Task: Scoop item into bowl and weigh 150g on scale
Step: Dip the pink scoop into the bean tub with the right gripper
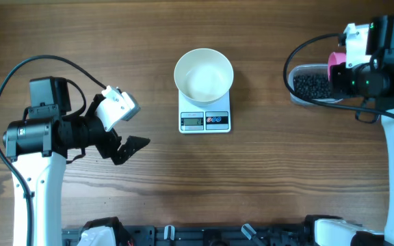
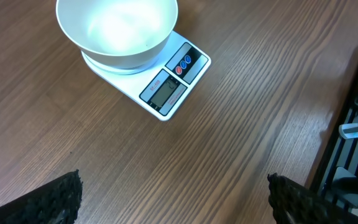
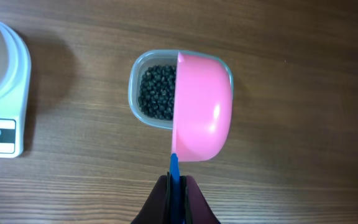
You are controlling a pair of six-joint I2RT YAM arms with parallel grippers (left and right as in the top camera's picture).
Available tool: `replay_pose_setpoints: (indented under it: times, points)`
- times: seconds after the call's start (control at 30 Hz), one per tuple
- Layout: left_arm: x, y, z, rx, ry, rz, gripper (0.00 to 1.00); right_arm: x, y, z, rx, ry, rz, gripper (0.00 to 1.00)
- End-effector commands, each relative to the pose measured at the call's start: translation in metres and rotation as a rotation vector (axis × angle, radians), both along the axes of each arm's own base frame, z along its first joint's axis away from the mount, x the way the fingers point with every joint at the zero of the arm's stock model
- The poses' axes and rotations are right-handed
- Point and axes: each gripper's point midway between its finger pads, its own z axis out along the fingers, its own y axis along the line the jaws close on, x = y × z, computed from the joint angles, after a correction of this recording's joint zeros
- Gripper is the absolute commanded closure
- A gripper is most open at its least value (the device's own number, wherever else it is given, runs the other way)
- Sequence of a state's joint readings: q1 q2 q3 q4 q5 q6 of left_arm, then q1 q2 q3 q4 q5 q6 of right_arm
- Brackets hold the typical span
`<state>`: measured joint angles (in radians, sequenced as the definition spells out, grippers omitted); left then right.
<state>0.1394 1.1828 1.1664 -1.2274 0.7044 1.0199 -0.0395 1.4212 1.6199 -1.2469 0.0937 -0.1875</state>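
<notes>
Topping flat scale (image 1: 204,121), smooth round bowl (image 1: 204,75), pink scoop (image 3: 204,106) over grainy beads (image 3: 156,93)

The brown wooden table (image 1: 115,41) shows fine grain and a matt finish. The round white bowl (image 2: 114,31) looks smooth and glossy, and the flat white plastic scale (image 2: 161,88) looks satiny. The pink plastic scoop (image 3: 202,106) shines. The clear plastic tub (image 3: 133,87) is translucent, and the tiny round black beads (image 3: 156,93) look dull and grainy.

Brown wood-grain table (image 1: 286,178), even soft light, black metal rack (image 1: 149,236) along its near edge
</notes>
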Motion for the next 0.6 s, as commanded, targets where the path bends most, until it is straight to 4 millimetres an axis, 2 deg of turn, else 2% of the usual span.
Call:
replay_pose_setpoints:
  times: [0.0, 0.1, 0.27, 0.4, 0.57]
  points:
    - [0.000, 0.000, 0.005, 0.010, -0.033, -0.016, 0.00, 0.001, -0.009, -0.021, -0.052, 0.053, -0.004, 0.96]
    - [0.000, 0.000, 0.005, 0.010, -0.033, -0.016, 0.00, 0.006, -0.021, -0.045, -0.117, 0.121, -0.022, 0.96]
    - [0.000, 0.000, 0.005, 0.010, -0.033, -0.016, 0.00, 0.034, -0.025, -0.076, -0.143, 0.163, -0.007, 0.96]
    - [0.000, 0.000, 0.005, 0.010, -0.033, -0.016, 0.00, 0.043, -0.028, -0.101, -0.163, 0.226, 0.002, 0.96]
    - [0.000, 0.000, 0.005, 0.010, -0.033, -0.016, 0.00, 0.044, -0.041, -0.107, -0.235, 0.251, -0.025, 0.96]
